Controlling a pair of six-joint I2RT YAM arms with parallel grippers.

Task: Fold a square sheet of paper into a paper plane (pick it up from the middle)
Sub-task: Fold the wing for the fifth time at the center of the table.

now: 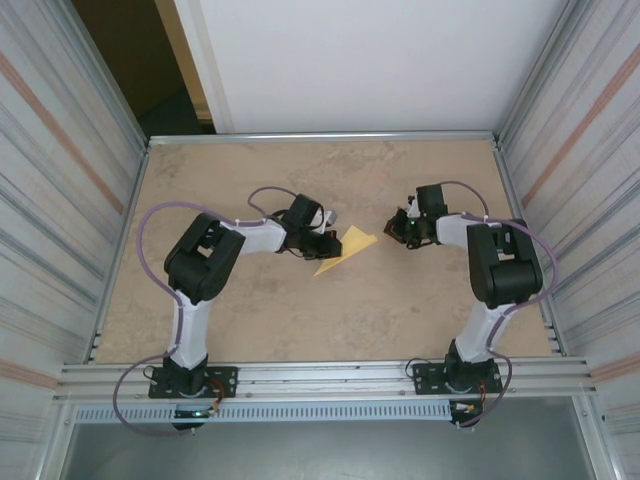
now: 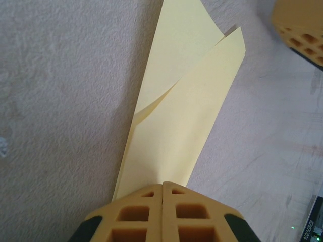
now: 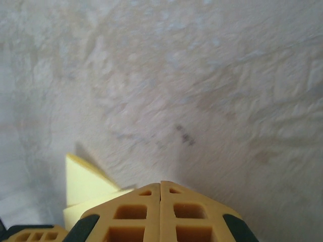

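Your left gripper is shut and pressing down on the folded yellow paper, which lies mid-tabletop. At the paper's 2 o'clock, just beside it, your right gripper is closed and empty.

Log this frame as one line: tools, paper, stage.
left tool: shut, pressing on folded yellow sheet | right tool: shut, empty, near sheet | sheet: two layers, far end splayed | stage: folding unfinished
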